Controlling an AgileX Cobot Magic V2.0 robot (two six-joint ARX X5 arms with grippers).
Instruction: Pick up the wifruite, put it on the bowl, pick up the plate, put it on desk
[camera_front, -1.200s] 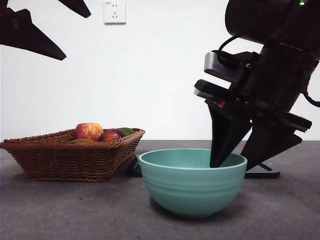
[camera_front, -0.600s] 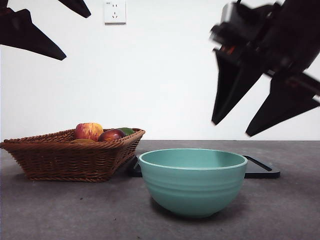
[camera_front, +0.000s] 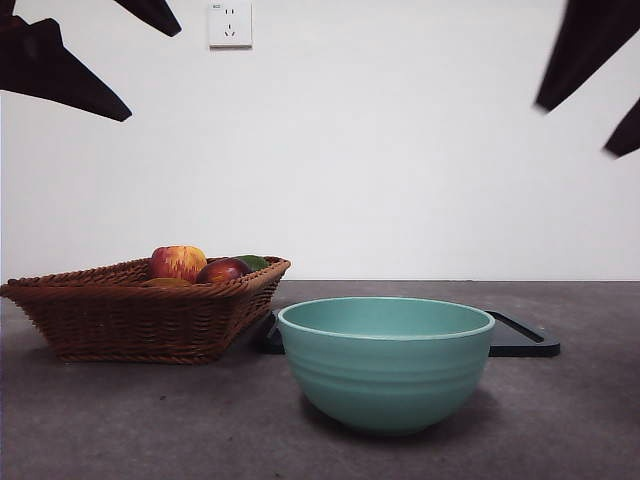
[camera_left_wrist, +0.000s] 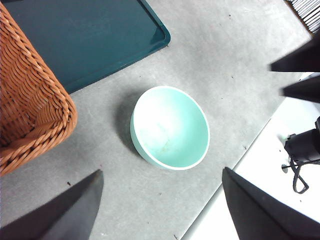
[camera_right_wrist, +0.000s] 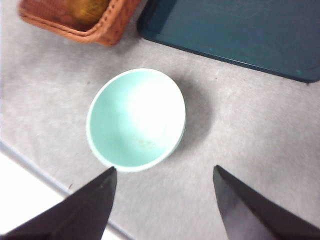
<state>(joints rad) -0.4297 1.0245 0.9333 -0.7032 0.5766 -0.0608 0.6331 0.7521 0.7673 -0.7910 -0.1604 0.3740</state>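
The left tool (camera_left_wrist: 162, 171) hangs high over the worktop (camera_front: 120, 420), its jaws spread wide with nothing between them; the black tips at the front view's upper left corner are probably its own. Below them stands the wicker basket (camera_front: 90, 320), with a red-yellow apple (camera_front: 178, 262), a dark red fruit (camera_front: 222, 270) and a green one behind, and low beside the apple a dull brown shape that I take for the wifruite (camera_front: 165, 283), half hidden by the rim. The teal bowl (camera_front: 386, 365) in the middle is bare inside in both wrist views, and the right tool has just let go of it, so the job looks done. Behind it lies the dark teal tray (camera_front: 525, 340), flat on the worktop. The right tool (camera_right_wrist: 164, 168) is up high too, wide open and holding nothing. No pick looks left to make, and the chief risk is a stray move: the wifruite sits packed against bigger fruit, so a descending jaw could nudge the pile. A jaw could also catch the wicker rim and drag the basket into the bowl.
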